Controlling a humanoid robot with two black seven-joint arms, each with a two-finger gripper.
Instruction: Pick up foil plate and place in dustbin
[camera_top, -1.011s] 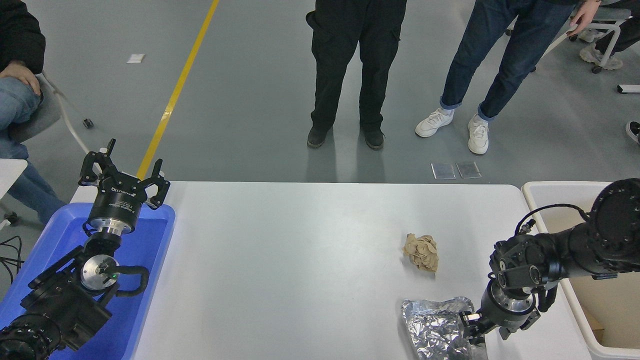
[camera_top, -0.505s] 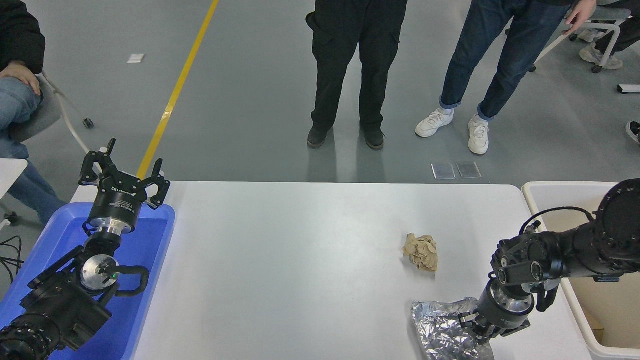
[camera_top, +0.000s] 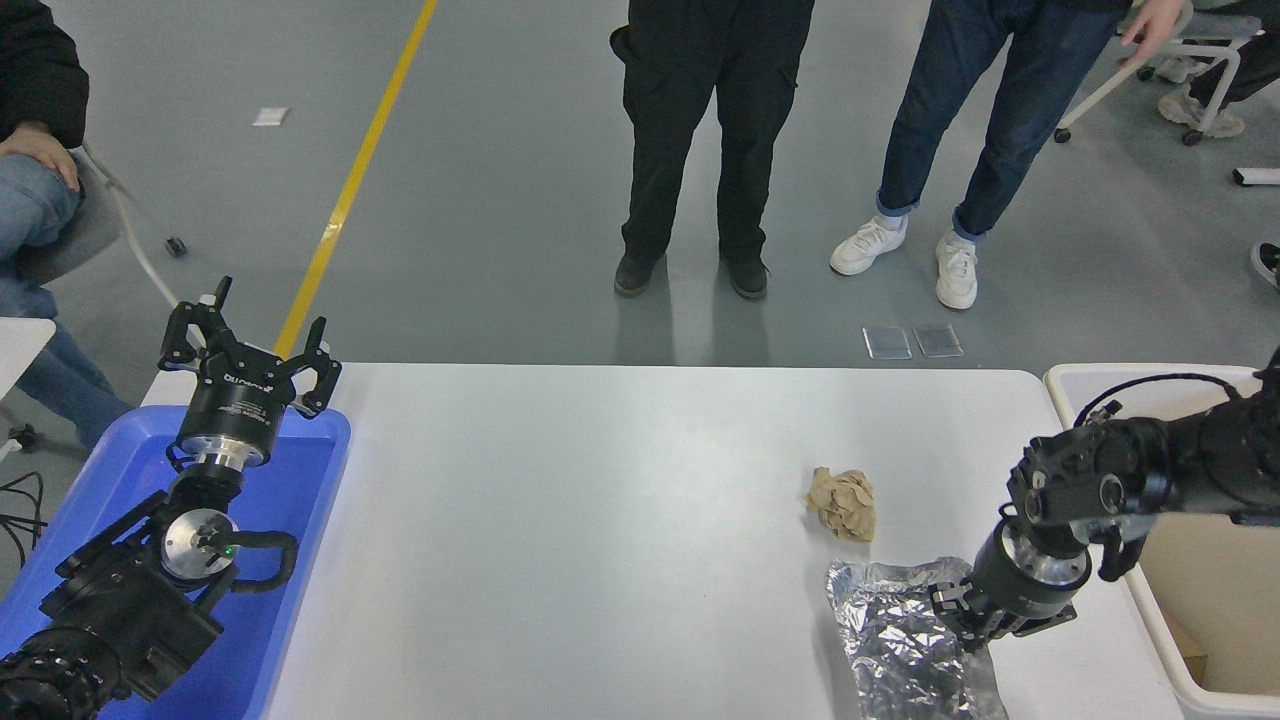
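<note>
The foil plate (camera_top: 905, 645), crinkled shiny silver, hangs tilted over the table's front right part. My right gripper (camera_top: 968, 625) is shut on the foil plate's right edge and holds it lifted. The dustbin (camera_top: 1100, 381), cream-white with a beige inside, stands just right of the table, right of the gripper. My left gripper (camera_top: 245, 345) is open and parked over the blue tray at the lower left.
A crumpled tan paper ball (camera_top: 843, 503) lies on the white table (camera_top: 600, 500) just above the foil plate. A blue plastic tray (camera_top: 290, 500) sits at the table's left edge. Two people stand on the far side; another sits at the far left.
My right gripper has moved up and to the right with the foil plate, towards the dustbin. The left arm has not moved.
</note>
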